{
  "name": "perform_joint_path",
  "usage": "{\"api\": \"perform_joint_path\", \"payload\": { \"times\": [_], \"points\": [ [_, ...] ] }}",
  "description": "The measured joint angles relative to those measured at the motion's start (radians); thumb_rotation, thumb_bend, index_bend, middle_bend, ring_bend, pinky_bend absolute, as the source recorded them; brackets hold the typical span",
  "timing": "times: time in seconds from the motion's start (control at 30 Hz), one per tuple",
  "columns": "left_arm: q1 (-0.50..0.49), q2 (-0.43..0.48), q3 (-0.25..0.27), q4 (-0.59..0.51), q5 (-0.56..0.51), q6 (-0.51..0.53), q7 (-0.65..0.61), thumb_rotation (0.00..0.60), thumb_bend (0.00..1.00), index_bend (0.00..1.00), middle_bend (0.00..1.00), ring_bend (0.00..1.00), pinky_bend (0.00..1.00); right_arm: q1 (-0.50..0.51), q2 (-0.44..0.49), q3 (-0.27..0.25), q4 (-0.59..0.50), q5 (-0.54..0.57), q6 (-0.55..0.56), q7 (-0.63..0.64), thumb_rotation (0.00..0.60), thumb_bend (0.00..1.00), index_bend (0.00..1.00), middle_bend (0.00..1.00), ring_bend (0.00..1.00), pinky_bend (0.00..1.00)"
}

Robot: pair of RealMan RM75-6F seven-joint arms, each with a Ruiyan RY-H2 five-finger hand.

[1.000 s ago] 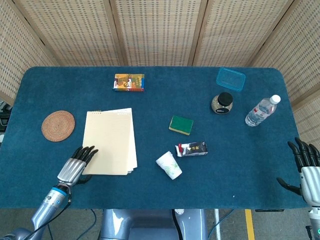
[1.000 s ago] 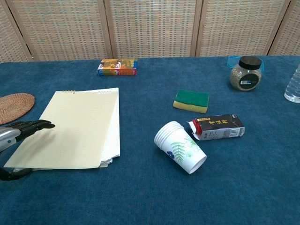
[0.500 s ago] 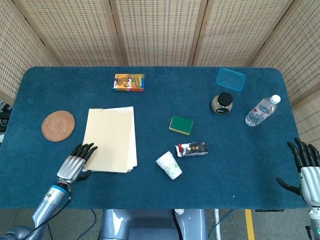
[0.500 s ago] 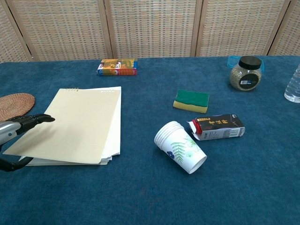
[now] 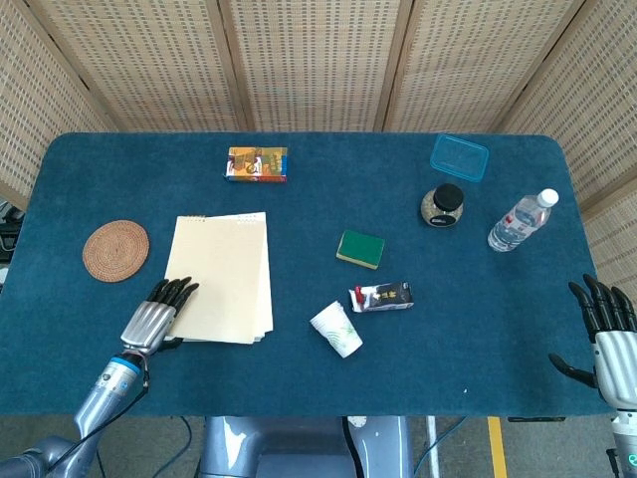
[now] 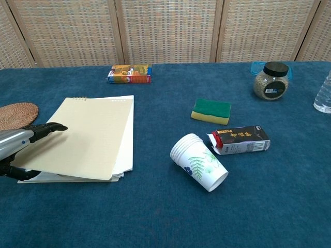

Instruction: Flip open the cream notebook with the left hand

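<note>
Since a second ago the cover of the cream notebook [image 6: 83, 137] has risen further off its pages, its near edge now lifted by the left hand [image 5: 159, 314]. That hand is open around the cover's near-left corner — fingers on top, thumb apparently beneath, though the chest view is tight there. It reaches around the free edge, opposite the binding, so the cover can swing. This notebook lies toward the table's [image 5: 299, 388] left side, near the front edge. Unused, the right hand [image 5: 607, 334] hovers with fingers spread, empty, at the front right corner.

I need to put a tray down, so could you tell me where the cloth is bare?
Bare along the near edge, from the paper cup rightward to the right hand. Crowded around the sponge, carton and cup.
</note>
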Motion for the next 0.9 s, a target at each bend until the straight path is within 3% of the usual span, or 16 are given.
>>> {"api": "perform_joint_path", "payload": {
  "times": [0.6,0.63,0.73,0.83,0.9],
  "points": [
    [-0.057,0.005,-0.052,-0.035,-0.047,-0.036,0.029,0.6,0.46,0.02,0.01,0.0,0.0,0.002,-0.001,0.002,0.001,0.009,-0.008,0.002,0.6,0.0,0.0,0.0,0.0,0.0],
    [-0.057,0.005,-0.052,-0.037,-0.047,-0.034,0.031,0.6,0.46,0.06,0.04,0.02,0.0,0.002,0.0,0.002,0.002,0.01,-0.009,0.003,0.6,0.0,0.0,0.0,0.0,0.0],
    [-0.056,0.004,-0.052,-0.037,-0.043,-0.016,0.032,0.6,0.46,0.46,0.34,0.24,0.14,0.003,0.0,0.002,0.003,0.012,-0.011,0.005,0.6,0.0,0.0,0.0,0.0,0.0],
    [-0.056,0.002,-0.043,-0.029,-0.023,0.002,0.028,0.6,0.47,0.66,0.5,0.37,0.28,0.003,0.0,0.002,0.002,0.011,-0.011,0.004,0.6,0.0,0.0,0.0,0.0,0.0],
    [-0.058,0.004,-0.031,-0.019,-0.003,0.009,0.028,0.6,0.49,0.7,0.54,0.41,0.32,0.003,0.001,0.002,0.001,0.01,-0.01,0.005,0.6,0.0,0.0,0.0,0.0,0.0]
  ]
}}
